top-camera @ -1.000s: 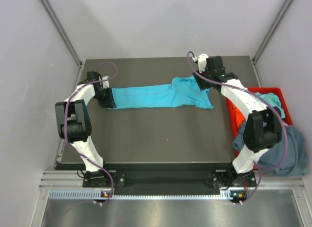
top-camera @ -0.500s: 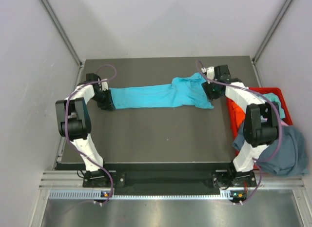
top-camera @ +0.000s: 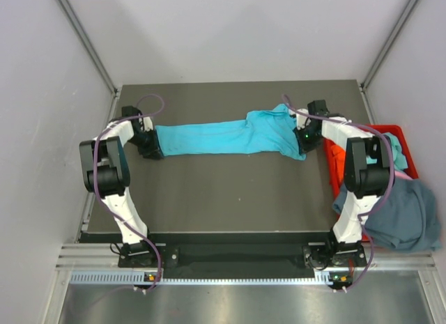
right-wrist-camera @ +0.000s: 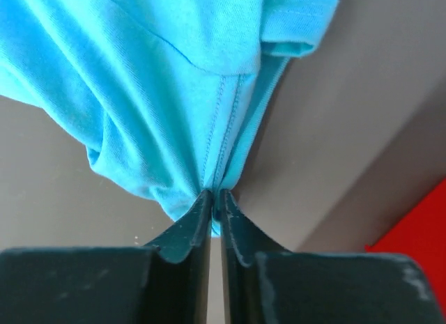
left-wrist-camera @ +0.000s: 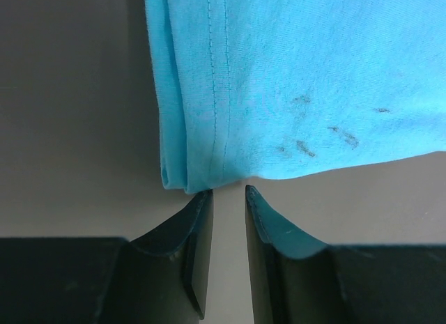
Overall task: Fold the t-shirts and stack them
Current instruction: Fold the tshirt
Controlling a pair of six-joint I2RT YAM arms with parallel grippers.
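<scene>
1. We see a dark grey table [top-camera: 230, 191] boxed in by pale walls [top-camera: 230, 31], with a red bin [top-camera: 390, 131] at its right edge.
2. The turquoise t-shirt [top-camera: 216, 137] lies on the far half of the table as a long, narrow band. Its long axis runs left to right between the two arms.
3. The left gripper [left-wrist-camera: 227, 191] sits at the band's left end, its jaws a narrow gap apart with bare table showing between them. The hemmed corner meets the tips without entering the gap, so we judge it holds nothing.
4. The right gripper [right-wrist-camera: 216, 195] is at the right end, its jaws pressed together on a bunched fold of the turquoise cloth.
5. A slate t-shirt [top-camera: 401, 219] drapes over the bin's near side and an orange t-shirt [top-camera: 338, 164] shows inside it.
6. We judge that the next fold turns on this length. The right arm, the only one with cloth in hand, would tug its end a little rightwards to straighten the cloth. The left gripper is placed there to pin or take the hem.
</scene>
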